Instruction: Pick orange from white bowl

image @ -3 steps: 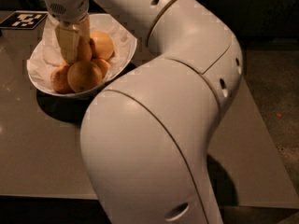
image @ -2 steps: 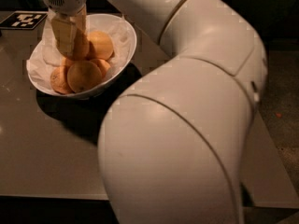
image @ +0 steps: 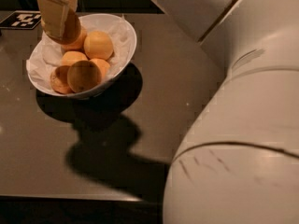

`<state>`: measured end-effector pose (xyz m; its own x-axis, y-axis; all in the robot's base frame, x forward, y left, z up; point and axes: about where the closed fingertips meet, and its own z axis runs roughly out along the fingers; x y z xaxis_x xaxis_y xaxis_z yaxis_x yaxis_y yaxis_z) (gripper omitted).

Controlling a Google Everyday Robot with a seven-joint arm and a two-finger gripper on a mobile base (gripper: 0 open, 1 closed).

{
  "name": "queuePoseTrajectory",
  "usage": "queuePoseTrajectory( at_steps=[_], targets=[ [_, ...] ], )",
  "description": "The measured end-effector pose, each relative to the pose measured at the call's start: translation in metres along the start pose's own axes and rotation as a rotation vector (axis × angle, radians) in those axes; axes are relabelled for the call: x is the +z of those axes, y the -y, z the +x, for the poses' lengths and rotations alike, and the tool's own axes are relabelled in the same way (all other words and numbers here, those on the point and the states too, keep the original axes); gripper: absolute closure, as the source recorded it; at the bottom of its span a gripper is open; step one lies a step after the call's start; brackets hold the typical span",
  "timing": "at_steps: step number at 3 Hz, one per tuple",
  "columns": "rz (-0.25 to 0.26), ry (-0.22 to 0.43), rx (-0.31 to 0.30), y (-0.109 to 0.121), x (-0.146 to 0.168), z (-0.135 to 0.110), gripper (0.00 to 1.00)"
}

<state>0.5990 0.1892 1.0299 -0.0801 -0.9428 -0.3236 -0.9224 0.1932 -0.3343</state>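
Note:
The white bowl (image: 127,55) stands at the back left of the dark table, lined with crumpled white paper. Several oranges lie in it, among them a large pale one (image: 98,45) and one with a dark spot (image: 84,76). My gripper (image: 65,20) is at the top left, over the bowl's back left rim. Its pale fingers (image: 53,14) are shut on an orange (image: 72,29), held just above the others. Part of that orange is hidden by the near finger.
My own large white arm (image: 233,125) fills the right side and hides that part of the table (image: 154,106). A black-and-white marker tag (image: 21,20) lies on the table left of the bowl. The table's front edge runs along the bottom.
The gripper has risen from down among the oranges to above the bowl's back left, with an orange between its fingers. The arm has swung to the right and closer to the camera.

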Motion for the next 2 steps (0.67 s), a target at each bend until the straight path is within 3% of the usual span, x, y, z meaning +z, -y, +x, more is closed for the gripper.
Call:
queuePoseTrajectory(
  at_steps=[1, 2],
  targets=[
    [-0.003, 0.0, 0.005, -0.001, -0.003, 0.001, 1.0],
    [-0.014, 0.023, 0.07, -0.018, -0.02, 0.012, 1.0]
  ],
)
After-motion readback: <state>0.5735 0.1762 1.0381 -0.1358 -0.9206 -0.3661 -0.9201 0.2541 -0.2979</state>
